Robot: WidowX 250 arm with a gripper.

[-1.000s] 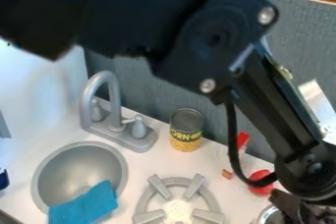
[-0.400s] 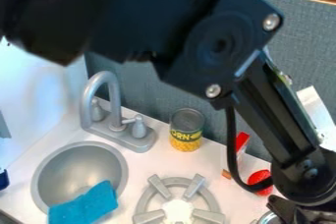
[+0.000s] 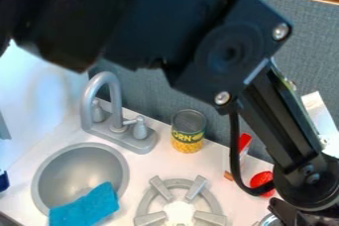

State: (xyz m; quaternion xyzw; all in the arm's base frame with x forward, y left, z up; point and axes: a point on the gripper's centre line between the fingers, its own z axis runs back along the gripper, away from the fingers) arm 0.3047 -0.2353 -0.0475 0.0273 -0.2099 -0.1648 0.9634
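Your gripper [image 3: 299, 216] is at the lower right; you can't tell whether it's spread or pinching anything. Just beside it, right of the burner [image 3: 208, 217], the metal dish [image 3: 269, 221] looks stiff and slick, probably best held by its rim.

My camera view showed a blue cloth [image 3: 84, 207] over the sink's [image 3: 78, 173] edge (rather rumpled), a corn can [image 3: 188, 131] behind the burner [image 3: 180, 205].
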